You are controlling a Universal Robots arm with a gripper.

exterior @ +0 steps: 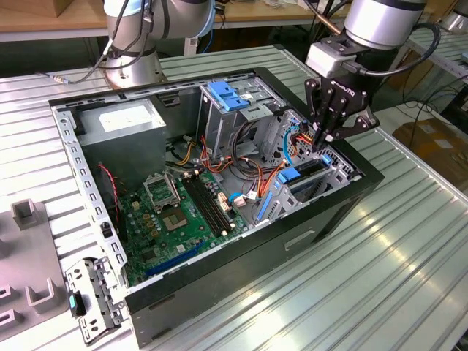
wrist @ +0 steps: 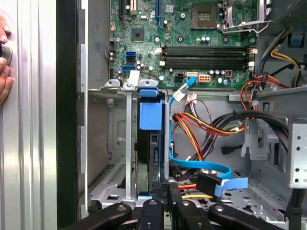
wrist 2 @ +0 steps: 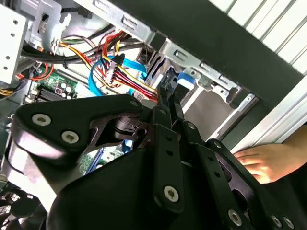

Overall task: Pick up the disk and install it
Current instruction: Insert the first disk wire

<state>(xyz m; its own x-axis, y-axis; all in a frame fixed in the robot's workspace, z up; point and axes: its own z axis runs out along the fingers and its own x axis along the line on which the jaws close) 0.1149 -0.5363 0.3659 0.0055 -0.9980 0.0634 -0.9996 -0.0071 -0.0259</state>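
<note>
A: Where did the disk (wrist: 147,143) sit?
B: On edge in the drive bay (wrist: 108,158) at the case's front corner, blue rail up. Gripper (exterior: 327,137) hung right over it, fingers nearly together; grip on it couldn't be told.
A: Ext. view vs wrist?
B: First wrist view caught a hand (wrist: 5,60) by the case; ext. showed the whole motherboard (exterior: 179,212).

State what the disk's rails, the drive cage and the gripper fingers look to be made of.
Disk: it stands on edge in the cage, with blue rail parts that look like moulded plastic, evenly coloured and matte.
Drive cage: probably bare sheet steel, dull grey with folded edges and punched holes.
Gripper fingers: apparently black anodised or painted metal, flat links joined with bright screws.
</note>
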